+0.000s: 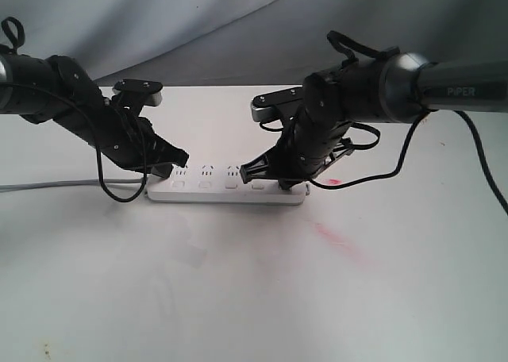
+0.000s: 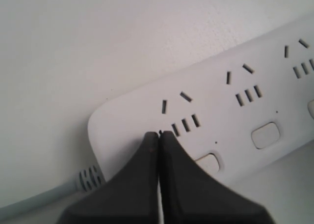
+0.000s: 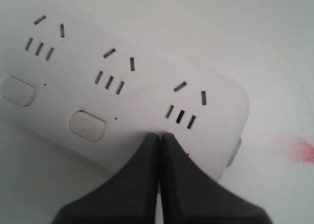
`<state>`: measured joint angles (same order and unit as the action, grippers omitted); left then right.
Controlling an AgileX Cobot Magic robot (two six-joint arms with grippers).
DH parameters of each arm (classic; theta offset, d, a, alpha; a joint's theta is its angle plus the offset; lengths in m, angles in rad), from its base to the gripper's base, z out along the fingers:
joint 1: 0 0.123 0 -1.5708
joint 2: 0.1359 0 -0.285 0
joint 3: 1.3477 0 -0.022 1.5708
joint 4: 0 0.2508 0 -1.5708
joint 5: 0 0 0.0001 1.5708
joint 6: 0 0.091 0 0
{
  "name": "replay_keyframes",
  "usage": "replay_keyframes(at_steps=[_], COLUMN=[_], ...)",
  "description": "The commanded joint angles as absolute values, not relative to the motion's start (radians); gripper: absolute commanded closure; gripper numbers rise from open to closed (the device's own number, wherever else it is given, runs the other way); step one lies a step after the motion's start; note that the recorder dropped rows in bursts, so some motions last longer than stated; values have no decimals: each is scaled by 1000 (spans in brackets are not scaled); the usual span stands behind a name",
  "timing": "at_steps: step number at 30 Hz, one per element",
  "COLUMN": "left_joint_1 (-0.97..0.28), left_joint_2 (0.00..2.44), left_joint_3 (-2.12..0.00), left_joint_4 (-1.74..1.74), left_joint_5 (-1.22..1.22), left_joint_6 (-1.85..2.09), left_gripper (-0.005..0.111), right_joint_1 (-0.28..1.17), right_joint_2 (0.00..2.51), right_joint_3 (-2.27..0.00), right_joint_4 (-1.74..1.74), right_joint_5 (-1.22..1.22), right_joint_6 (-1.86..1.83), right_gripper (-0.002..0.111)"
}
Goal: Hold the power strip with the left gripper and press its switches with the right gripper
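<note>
The white power strip [image 1: 226,190] lies flat on the table, its grey cord [image 1: 48,186] running off to the left. My left gripper [image 1: 171,171] is shut and empty. Its tips [image 2: 159,134] are at the strip's cord end, beside the first socket set, and half cover the first switch [image 2: 208,161]. My right gripper [image 1: 278,181], on the arm lettered PIPER, is also shut and empty. Its tips [image 3: 159,135] are at the strip's other end, just below the last socket set, and the switch there is hidden under them. Two more switches [image 3: 87,125] show beside them.
The white table [image 1: 238,298] has red smears [image 1: 340,241] to the right of the strip. A grey cloth backdrop [image 1: 238,28] hangs behind. Black cables loop from both arms near the strip's ends.
</note>
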<state>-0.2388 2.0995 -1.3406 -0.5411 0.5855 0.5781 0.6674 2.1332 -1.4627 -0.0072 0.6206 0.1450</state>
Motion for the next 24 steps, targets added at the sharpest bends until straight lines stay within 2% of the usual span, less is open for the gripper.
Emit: replay_keyframes(at_steps=[1, 24], left_joint_1=[-244, -244], left_joint_2=[2107, 2107], left_joint_3=[-1344, -1344], left_joint_4=[-537, -537], left_joint_5=[585, 585], left_joint_6=[578, 578], left_gripper=[107, 107], right_joint_1=[675, 679], right_joint_2=[2083, 2120], right_joint_3=[-1444, -1444], right_joint_4=[0, 171], right_joint_5=[613, 511], right_joint_6=[146, 73], right_gripper=[108, 108])
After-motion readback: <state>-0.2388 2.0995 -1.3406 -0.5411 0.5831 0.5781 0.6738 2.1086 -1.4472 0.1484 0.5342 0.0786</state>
